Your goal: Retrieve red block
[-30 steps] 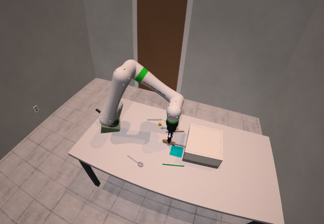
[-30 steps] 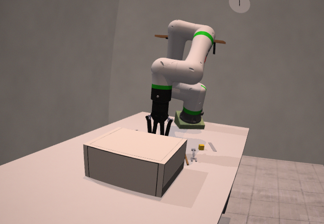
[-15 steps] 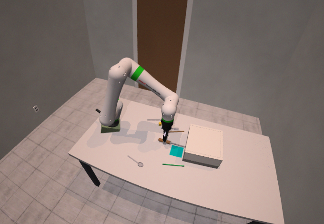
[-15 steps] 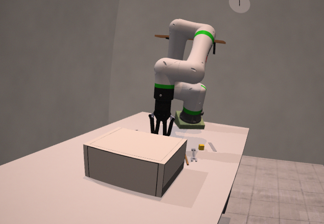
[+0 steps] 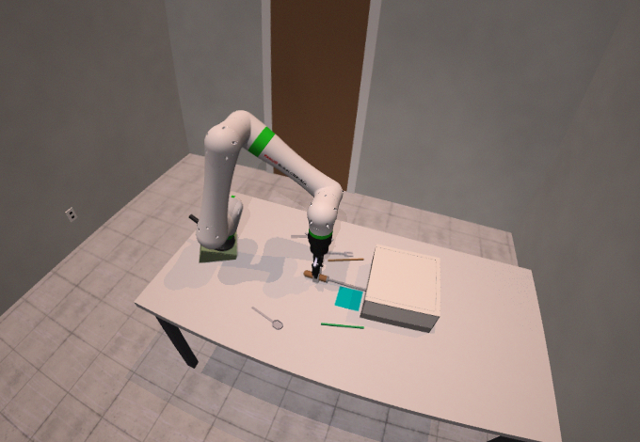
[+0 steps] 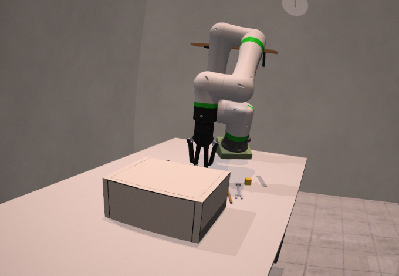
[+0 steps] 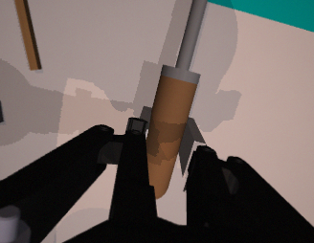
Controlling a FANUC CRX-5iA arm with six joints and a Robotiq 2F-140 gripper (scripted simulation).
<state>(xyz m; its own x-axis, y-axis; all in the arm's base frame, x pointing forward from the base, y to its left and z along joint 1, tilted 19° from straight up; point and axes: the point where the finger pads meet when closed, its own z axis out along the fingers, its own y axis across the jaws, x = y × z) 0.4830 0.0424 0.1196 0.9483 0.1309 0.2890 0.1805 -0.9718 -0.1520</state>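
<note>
Evidently, a long reach for a hidden block.
Going left to right in the top view, the spoon [image 5: 277,324] lies below centre, away from the work. Near the middle, the gripper [image 5: 316,272] [image 6: 200,165] [image 7: 165,125] is closed to a narrow gap on the wooden handle of the rod tool [image 5: 308,274] [image 7: 176,100]. Held by that end, the tool can probably reach in low where the fingers would not fit. Its shaft passes beside the teal square [image 5: 348,298] [image 7: 282,11], right of centre, and meets the cabinet [image 5: 406,276] [image 6: 167,179] at its left side. I can't see the red block; presumably it is underneath, and the square sits nearby as a short drag's landing spot.
</note>
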